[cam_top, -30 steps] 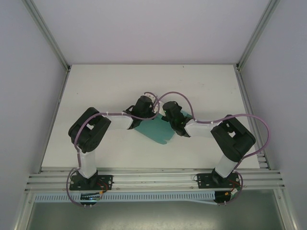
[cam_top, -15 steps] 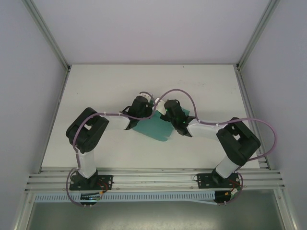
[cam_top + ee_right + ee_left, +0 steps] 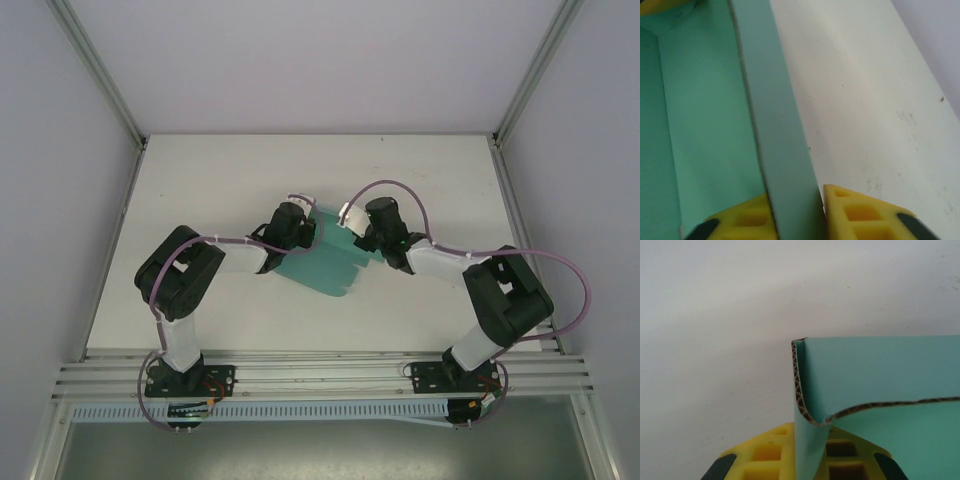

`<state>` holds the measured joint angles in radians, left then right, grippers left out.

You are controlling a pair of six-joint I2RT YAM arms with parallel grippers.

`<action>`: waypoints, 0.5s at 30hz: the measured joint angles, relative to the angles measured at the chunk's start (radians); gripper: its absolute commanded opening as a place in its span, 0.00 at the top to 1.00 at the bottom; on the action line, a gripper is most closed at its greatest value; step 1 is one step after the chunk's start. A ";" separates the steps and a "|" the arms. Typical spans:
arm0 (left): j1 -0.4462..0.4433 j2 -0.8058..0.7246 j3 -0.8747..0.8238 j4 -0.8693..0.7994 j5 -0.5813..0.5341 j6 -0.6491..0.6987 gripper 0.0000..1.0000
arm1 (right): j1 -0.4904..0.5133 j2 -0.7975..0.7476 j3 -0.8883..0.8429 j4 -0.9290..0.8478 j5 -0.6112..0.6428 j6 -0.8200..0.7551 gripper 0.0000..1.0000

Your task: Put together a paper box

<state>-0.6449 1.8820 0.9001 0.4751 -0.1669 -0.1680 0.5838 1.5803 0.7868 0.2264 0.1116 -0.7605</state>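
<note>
The paper box (image 3: 325, 265) is a teal corrugated card sheet lying mid-table, with its far edges folded up. My left gripper (image 3: 300, 226) is at its far left corner. In the left wrist view the yellow fingers (image 3: 765, 452) of the left gripper (image 3: 810, 429) are shut on an upright flap of the paper box (image 3: 880, 375), which curls round the corner. My right gripper (image 3: 357, 226) is at the far right edge. In the right wrist view the right gripper (image 3: 796, 194) is closing on a raised side wall of the paper box (image 3: 782, 125) between both yellow fingers (image 3: 855, 212).
The white table (image 3: 200, 190) has free room to the left, right and back of the card. Aluminium rails (image 3: 320, 375) run along the near edge by the arm bases. Pale walls close in both sides.
My right gripper has shifted slightly at the sheet's far right edge, opened a little and is closing on the raised wall. The left gripper has kept its hold and shifted slightly.
</note>
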 measured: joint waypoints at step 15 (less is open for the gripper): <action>0.031 0.019 0.042 -0.063 0.011 -0.024 0.76 | 0.068 0.031 -0.003 0.078 0.132 -0.098 1.00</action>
<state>-0.6144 1.9007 0.9424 0.4118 -0.1558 -0.1921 0.6514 1.6108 0.7841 0.3042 0.2440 -0.8589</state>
